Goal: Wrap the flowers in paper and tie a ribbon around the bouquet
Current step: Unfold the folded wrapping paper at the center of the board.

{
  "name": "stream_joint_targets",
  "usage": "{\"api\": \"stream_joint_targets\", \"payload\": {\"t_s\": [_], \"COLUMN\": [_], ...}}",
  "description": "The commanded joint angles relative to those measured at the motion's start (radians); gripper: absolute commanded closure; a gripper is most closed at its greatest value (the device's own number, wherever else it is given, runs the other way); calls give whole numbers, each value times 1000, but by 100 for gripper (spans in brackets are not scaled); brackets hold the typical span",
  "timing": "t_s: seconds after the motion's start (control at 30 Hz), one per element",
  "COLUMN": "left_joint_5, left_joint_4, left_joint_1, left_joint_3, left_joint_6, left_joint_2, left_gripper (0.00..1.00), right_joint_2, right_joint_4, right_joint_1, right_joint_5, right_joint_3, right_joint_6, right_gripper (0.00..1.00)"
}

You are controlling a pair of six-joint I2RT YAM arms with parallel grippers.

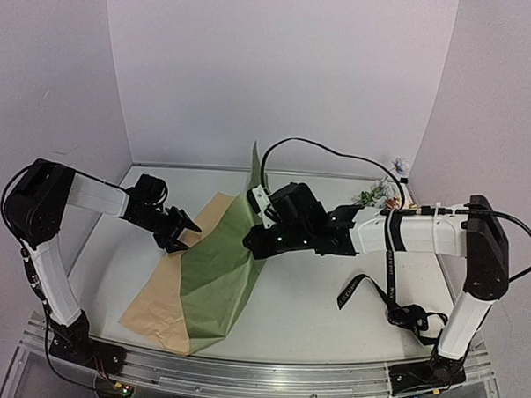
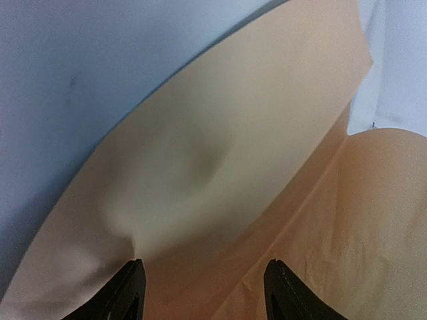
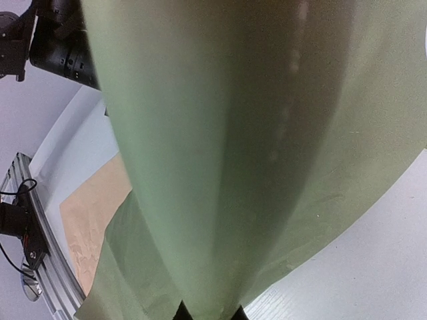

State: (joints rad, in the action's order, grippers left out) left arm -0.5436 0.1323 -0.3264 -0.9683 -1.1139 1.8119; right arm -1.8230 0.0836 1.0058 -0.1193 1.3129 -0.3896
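The paper (image 1: 218,267) lies partly on the table, olive-green side up in the middle, with its tan reverse (image 1: 159,305) showing on the left. My right gripper (image 1: 253,241) is shut on a raised fold of it; in the right wrist view the green sheet (image 3: 220,147) runs down between the closed tips of that gripper (image 3: 208,312). My left gripper (image 1: 186,233) stands open at the paper's left edge, and its wrist view shows tan paper (image 2: 220,160) beyond the spread gripper (image 2: 205,270), with nothing held. The flowers (image 1: 376,197) lie at the back right. The ribbon (image 1: 367,292) trails on the table under the right arm.
A black cable (image 1: 338,158) arcs above the right arm. White walls close in the back and sides. The metal rail (image 1: 258,375) with both arm bases runs along the near edge.
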Motion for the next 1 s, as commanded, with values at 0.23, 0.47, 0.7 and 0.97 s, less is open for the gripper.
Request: {"api": "stream_joint_targets", "payload": {"t_s": [0.23,0.47,0.7,0.97], "left_joint_5": [186,253,290,330], "left_joint_4": [15,49,79,109], "left_joint_1": [4,73,137,224], "left_joint_3": [94,120,114,88], "left_joint_6": [-83,-71,-32,37], "left_joint_2": [21,2,7,-5], "left_gripper": [37,38,38,38], "right_joint_2": [138,221,221,297], "right_joint_4": [-110,-171,-231,-216], "right_joint_1": [-2,-2,-1,-20], "right_joint_5": [109,227,232,192], "right_joint_3": [-169,-362,-507,-593], "right_joint_6": [-40,-137,-238,-303], "right_gripper": [99,88,54,22]}}
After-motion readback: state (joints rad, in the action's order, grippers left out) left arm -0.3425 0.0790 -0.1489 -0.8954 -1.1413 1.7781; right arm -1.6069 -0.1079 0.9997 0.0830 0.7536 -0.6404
